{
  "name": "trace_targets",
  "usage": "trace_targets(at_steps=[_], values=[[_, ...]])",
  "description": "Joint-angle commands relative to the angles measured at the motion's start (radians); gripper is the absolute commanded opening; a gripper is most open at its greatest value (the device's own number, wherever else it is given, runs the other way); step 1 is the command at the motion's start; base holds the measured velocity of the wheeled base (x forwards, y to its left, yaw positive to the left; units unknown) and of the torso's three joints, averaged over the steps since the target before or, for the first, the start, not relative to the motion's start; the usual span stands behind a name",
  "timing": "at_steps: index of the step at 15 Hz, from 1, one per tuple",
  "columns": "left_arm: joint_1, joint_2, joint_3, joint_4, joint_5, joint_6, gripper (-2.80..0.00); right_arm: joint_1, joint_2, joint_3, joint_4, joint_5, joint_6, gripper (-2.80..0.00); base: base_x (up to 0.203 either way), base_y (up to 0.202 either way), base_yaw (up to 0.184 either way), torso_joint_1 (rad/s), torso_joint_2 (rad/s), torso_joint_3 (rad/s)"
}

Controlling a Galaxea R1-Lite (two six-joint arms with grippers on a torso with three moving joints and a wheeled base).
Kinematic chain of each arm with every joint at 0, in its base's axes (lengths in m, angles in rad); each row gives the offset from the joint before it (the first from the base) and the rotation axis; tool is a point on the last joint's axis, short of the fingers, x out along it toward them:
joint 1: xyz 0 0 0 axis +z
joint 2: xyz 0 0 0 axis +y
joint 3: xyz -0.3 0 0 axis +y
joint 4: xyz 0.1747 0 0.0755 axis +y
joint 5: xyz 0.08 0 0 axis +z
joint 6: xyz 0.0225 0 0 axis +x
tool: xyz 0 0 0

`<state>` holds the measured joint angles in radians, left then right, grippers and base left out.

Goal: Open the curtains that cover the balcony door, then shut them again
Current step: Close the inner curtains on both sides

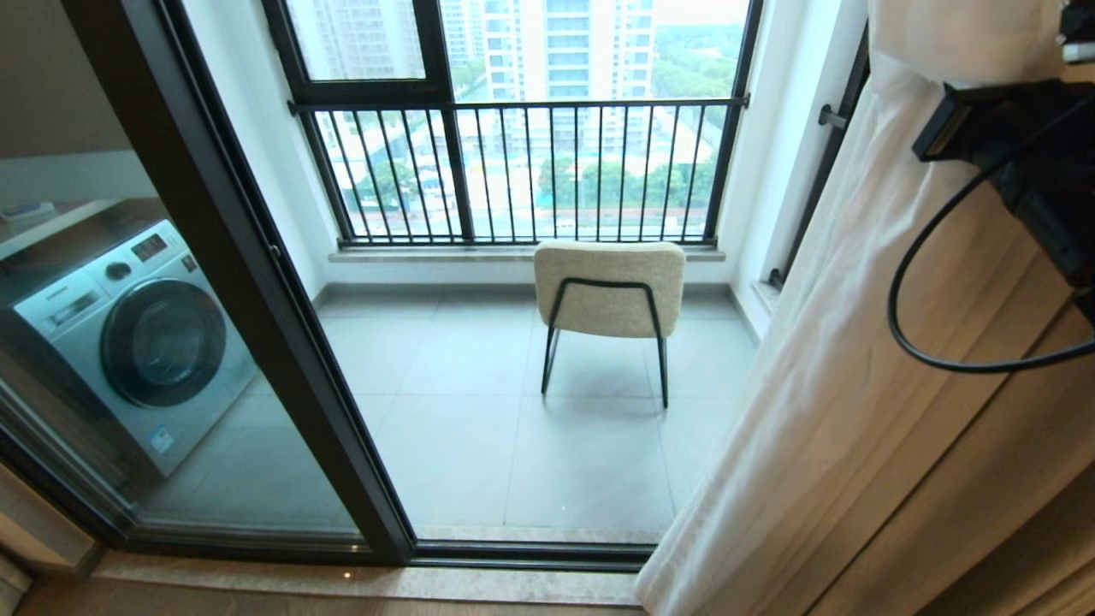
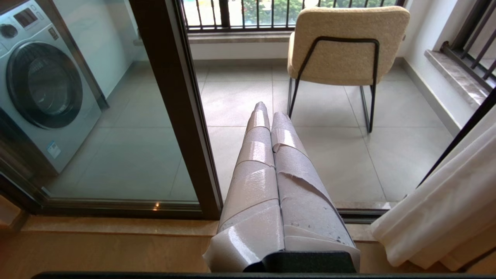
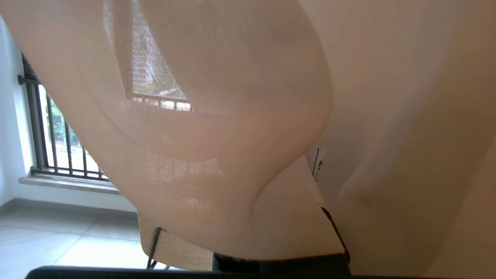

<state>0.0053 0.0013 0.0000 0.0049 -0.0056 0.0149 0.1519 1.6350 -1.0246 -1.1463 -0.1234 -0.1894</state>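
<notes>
Curtains (image 1: 821,368) | bunched right | folds run top-to-floor, slanting

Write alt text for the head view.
The curtains are gathered at the right, with the right arm high against them, leaving the balcony door uncovered. Through the doorway are a beige chair, a black railing and, behind glass on the left, a washing machine.
</notes>
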Motion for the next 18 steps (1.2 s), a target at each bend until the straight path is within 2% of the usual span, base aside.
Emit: trace_targets(at_steps=[1,15,18], values=[[0.001,0.000,0.000,0.001,-0.001,0.000,-2.80,0.000,-0.012,0.007,-0.004,-0.001,-0.002,-2.80,0.000,0.000,0.000,0.000,0.00,0.000],[0.001,0.000,0.000,0.000,-0.002,-0.001,-2.80,0.001,-0.007,0.028,-0.010,-0.009,-0.001,-2.80,0.000,0.000,0.000,0.000,0.00,0.000],[0.001,0.000,0.000,0.000,-0.001,-0.003,-2.80,0.001,-0.007,0.025,-0.010,-0.008,0.000,-2.80,0.000,0.063,0.022,0.005,0.00,0.003]])
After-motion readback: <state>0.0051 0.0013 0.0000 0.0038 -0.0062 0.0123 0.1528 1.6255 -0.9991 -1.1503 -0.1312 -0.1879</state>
